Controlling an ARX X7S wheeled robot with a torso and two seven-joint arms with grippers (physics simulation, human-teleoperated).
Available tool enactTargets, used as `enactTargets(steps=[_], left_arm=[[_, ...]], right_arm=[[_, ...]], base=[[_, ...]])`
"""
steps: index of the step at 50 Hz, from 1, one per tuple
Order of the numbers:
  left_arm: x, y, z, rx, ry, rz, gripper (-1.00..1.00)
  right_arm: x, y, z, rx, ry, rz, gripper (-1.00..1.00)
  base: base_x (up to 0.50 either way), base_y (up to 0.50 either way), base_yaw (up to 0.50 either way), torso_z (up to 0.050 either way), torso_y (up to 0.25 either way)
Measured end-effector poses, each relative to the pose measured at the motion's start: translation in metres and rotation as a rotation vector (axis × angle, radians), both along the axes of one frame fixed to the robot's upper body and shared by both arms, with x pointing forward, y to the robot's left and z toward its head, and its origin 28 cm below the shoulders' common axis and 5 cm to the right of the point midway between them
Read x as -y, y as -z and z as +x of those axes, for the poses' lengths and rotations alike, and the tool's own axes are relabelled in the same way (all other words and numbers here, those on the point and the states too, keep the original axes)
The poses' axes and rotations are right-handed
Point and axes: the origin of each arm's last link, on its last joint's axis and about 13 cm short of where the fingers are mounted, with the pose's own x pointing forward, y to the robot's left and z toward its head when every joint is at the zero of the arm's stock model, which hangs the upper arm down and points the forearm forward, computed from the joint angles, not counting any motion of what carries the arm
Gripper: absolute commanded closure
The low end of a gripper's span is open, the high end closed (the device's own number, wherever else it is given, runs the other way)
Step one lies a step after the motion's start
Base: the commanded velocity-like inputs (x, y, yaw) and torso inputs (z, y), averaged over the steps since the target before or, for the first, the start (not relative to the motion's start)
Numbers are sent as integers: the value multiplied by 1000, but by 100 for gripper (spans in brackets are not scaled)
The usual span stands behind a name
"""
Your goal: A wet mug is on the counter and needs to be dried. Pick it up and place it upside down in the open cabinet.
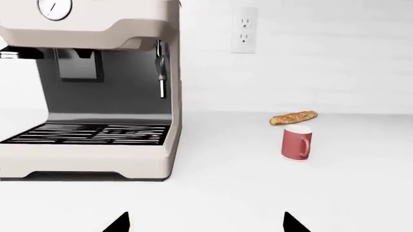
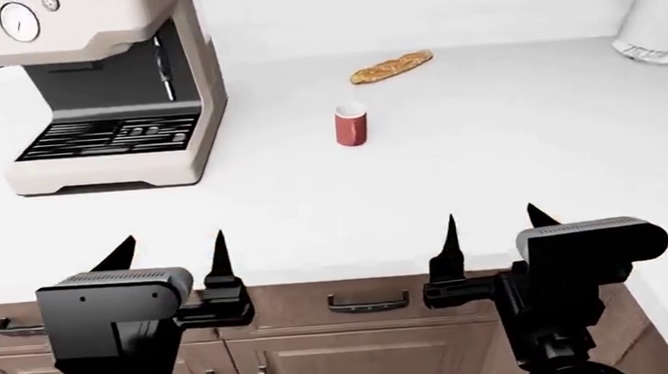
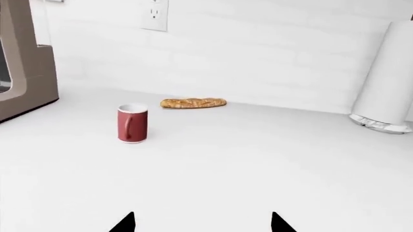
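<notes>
Well apart: mug, counter edge

Coffee machine top cut off

The dark-red mug has a white rim. It stands upright on the white counter, opening upward.

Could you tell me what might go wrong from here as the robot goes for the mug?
1. The baguette lies just behind the mug; overshooting could shove it.
2. The mug stands upright and free on the smooth counter; a finger clipping it could tip or slide it.
3. Both the left gripper and the right gripper sit open at the near counter edge, far from the mug, and no open cabinet shows in any view, so placement is unplanned.
</notes>
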Motion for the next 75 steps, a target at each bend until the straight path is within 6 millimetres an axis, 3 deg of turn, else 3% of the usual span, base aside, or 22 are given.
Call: enactTargets(steps=[40, 57, 75], left_arm=[[-1, -1, -2, -1, 3, -6, -100], [-1, -1, -4, 1, 5, -10, -100], [-2, -6, -9, -2, 14, -10, -100]], right_arm=[[-1, 2, 1, -3, 20, -7, -100], [-2, -1, 3, -19, -7, -4, -100], [-12, -22, 26, -117, -184, 24, -100]], base=[[369, -68, 0, 0, 1], [17, 0, 0, 0, 0], [0, 0, 0, 0, 0]])
